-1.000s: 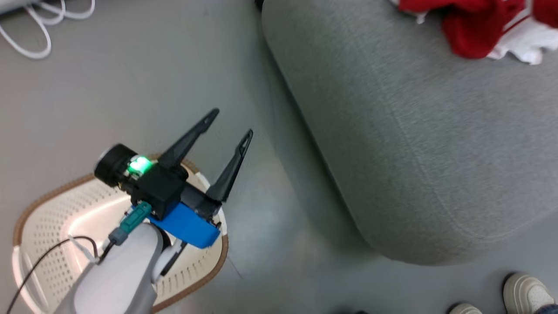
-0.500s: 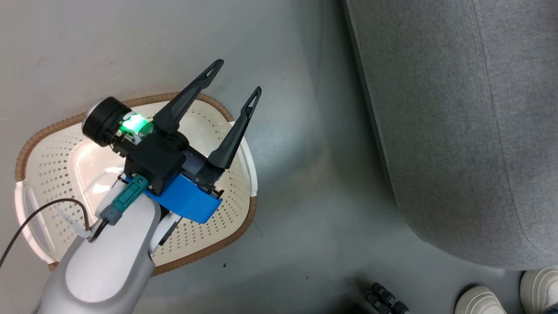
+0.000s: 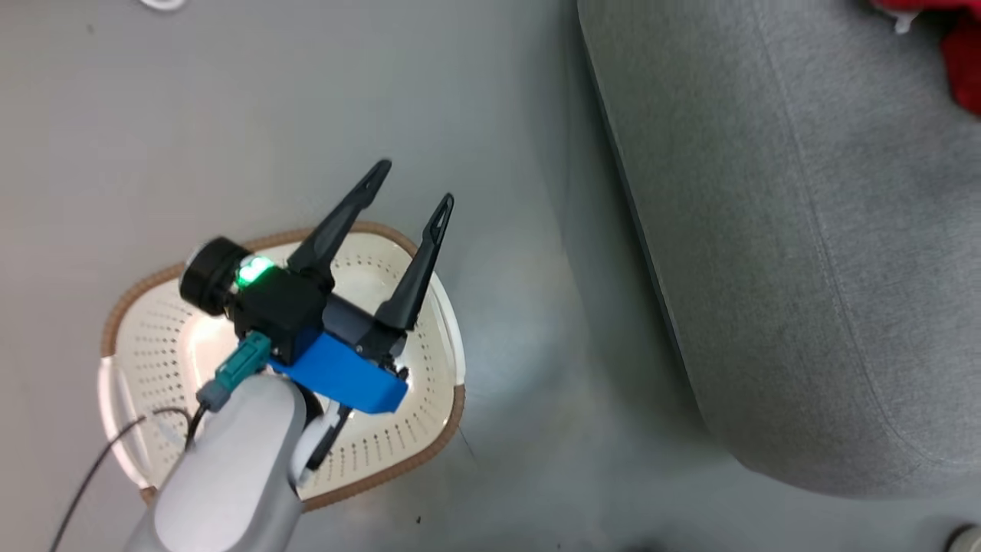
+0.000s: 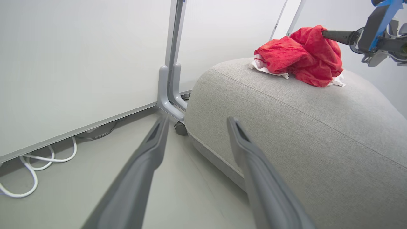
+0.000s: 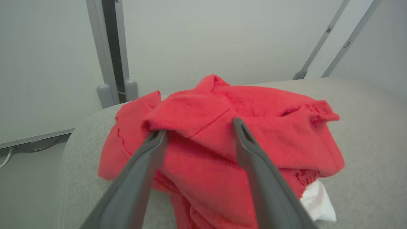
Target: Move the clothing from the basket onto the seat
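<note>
Red soft clothing [image 3: 967, 73] peeks in at the top right corner of the head view. It lies on the big grey fabric seat [image 3: 805, 268]. Well apart from it, at the lower left, the left claw [image 3: 410, 188] hangs over the cream-white plastic basket [image 3: 146, 345]. The basket has little holes and a brown rim, and it stands on the grey floor [image 3: 230, 115]. The claw's two long dark fingers are spread wide and hold nothing.

In the left wrist view, the left claw [image 4: 197, 122] points at the round end of the seat [image 4: 318, 133], with its fingers wide apart. The clothing [image 4: 299, 54] sits in a heap on top of the seat, well away from this claw. The right claw [image 4: 334, 33] comes in from the top right, and one dark finger reaches the top of the heap. White cables [image 4: 31, 165] lie on the floor by the pale wall.

In the right wrist view, the right claw [image 5: 198, 128] is right at the heap of clothing [image 5: 270, 143]. Its fingers stand wide apart and do not pinch the cloth. I cannot tell if the tips touch it. A white bit [image 5: 318, 203] of the clothing sticks out at the lower right, on the seat [image 5: 365, 127].
</note>
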You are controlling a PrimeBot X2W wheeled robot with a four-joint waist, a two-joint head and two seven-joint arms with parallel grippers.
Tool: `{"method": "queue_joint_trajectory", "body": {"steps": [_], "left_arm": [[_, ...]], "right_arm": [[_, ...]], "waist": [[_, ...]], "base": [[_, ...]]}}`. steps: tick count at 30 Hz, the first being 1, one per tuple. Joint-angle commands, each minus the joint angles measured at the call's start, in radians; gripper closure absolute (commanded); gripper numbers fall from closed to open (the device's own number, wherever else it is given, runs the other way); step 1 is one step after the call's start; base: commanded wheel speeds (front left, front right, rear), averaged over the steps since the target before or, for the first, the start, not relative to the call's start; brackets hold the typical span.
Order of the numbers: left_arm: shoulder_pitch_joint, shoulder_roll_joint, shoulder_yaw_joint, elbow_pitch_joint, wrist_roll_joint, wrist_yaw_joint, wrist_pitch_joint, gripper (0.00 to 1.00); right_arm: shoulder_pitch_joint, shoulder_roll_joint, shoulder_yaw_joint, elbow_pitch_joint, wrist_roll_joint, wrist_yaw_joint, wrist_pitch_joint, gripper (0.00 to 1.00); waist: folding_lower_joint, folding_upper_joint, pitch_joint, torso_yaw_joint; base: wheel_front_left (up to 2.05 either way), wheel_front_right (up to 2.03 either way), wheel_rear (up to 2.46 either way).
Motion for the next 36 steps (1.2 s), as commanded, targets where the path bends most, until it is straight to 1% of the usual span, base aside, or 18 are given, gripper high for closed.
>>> {"method": "queue_joint_trajectory", "body": {"steps": [1, 4, 7, 10, 13, 14, 15, 23, 25, 28, 31, 36], "left_arm": [[0.029, -0.005, 0.007, 0.007, -0.008, 0.002, -0.004, 0.00], [0.087, -0.031, 0.040, 0.020, -0.019, 0.001, -0.005, 0.00], [0.145, -0.050, 0.071, 0.044, -0.026, -0.001, -0.004, 0.00], [0.208, -0.069, 0.111, 0.072, -0.036, -0.003, -0.004, 0.00], [0.262, -0.083, 0.150, 0.091, -0.039, -0.004, -0.004, 0.00], [0.295, -0.089, 0.176, 0.099, -0.036, -0.005, -0.004, 0.00], [0.310, -0.094, 0.191, 0.102, -0.036, -0.005, -0.004, 0.00], [0.428, -0.128, 0.307, 0.089, -0.024, -0.007, -0.004, 0.00], [0.456, -0.138, 0.323, 0.095, -0.024, -0.007, -0.004, 0.00], [0.483, -0.145, 0.343, 0.095, -0.026, -0.008, -0.004, 0.00], [0.509, -0.149, 0.362, 0.104, -0.027, -0.008, -0.004, 0.00], [0.529, -0.154, 0.385, 0.119, -0.027, -0.009, -0.004, 0.00]], "right_arm": [[0.030, -0.001, 0.014, -0.010, 0.004, -0.001, -0.004, 0.00], [0.099, -0.017, 0.052, -0.049, -0.001, -0.001, -0.009, 0.00], [0.186, 0.004, 0.068, -0.093, 0.001, -0.001, -0.009, 0.00], [0.288, 0.033, 0.087, -0.147, -0.005, -0.001, -0.008, 0.00], [0.395, 0.081, 0.094, -0.220, 0.013, -0.001, -0.008, 0.00], [0.467, 0.112, 0.100, -0.274, 0.016, -0.001, -0.003, 0.00], [0.504, 0.127, 0.098, -0.301, 0.014, -0.001, 0.000, 0.00], [0.769, 0.257, 0.075, -0.516, -0.049, -0.001, 0.043, 0.00], [0.827, 0.294, 0.063, -0.567, -0.061, -0.001, 0.053, 0.00], [0.901, 0.331, 0.058, -0.632, -0.085, -0.001, 0.071, 0.00], [0.956, 0.360, 0.061, -0.687, -0.097, -0.001, 0.087, 0.00], [1.020, 0.383, 0.067, -0.764, -0.137, -0.001, 0.118, 0.00]], "waist": [[0.0001, -0.0001, -0.090, 0.032], [0.0001, -0.0001, -0.179, 0.063], [0.0001, -0.0001, -0.261, 0.095], [0.0001, -0.0001, -0.351, 0.126], [0.0001, -0.0001, -0.419, 0.157], [0.0001, -0.0001, -0.453, 0.175], [0.0001, -0.0001, -0.468, 0.185], [0.0001, -0.0001, -0.555, 0.246], [0.0001, -0.0001, -0.572, 0.260], [0.0001, -0.0001, -0.593, 0.278], [0.0001, -0.0001, -0.611, 0.289], [0.0001, -0.0001, -0.630, 0.303]], "base": [[0.00, 0.00, 0.00], [0.00, 0.00, 0.00], [0.00, 0.00, 0.00], [0.00, 0.00, 0.00], [0.00, 0.00, 0.00], [0.00, 0.00, 0.00], [0.00, 0.00, 0.00], [0.00, 0.00, 0.00], [0.00, 0.00, 0.00], [0.00, 0.00, 0.00], [0.00, 0.00, 0.00], [0.00, 0.00, 0.00]]}}
